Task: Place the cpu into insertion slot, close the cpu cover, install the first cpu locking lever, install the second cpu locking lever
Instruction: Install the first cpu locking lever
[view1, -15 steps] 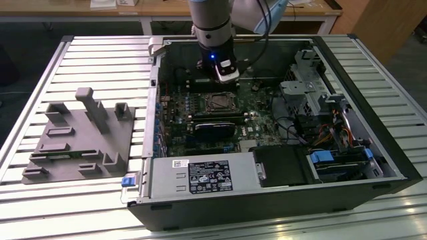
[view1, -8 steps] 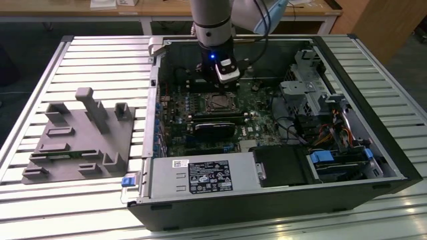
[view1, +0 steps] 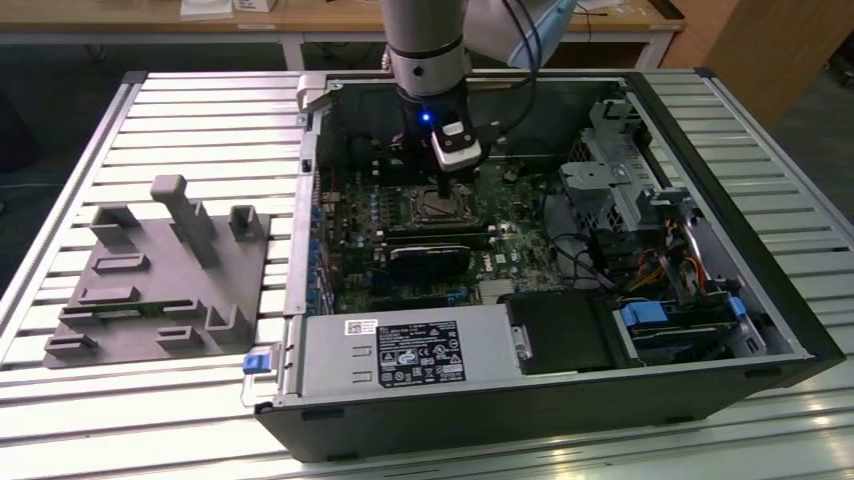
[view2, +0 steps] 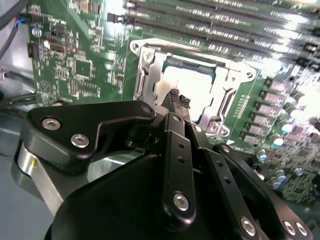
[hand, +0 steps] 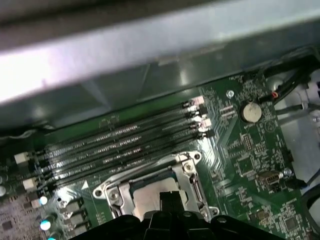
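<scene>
The cpu (view2: 187, 85) sits in the insertion slot (view2: 150, 75) on the green motherboard (view2: 75, 65), its pale silvery face showing flat within the metal rim in both wrist views, so the placing step looks done. The claw (view2: 176, 98) hangs directly over the chip with its dark fingertips drawn together into a narrow point, and nothing shows between them; whether the tips touch the chip's face cannot be settled from these angles.

The cpu cover (hand: 187, 172) appears as a silvery frame around the socket, and it seems to lie down over the chip's edges, though the claw's body hides the nearer side, so I cannot say for certain that it is fully closed. The two locking levers can be picked out in the second wrist view: thin rods run along both sides of the frame, and they seem to lie flat.

In the exterior view the arm (view1: 424, 50) reaches into the open computer case (view1: 747, 290) on the slatted bench (view1: 200, 110), blocking only a small part of the socket.
</scene>
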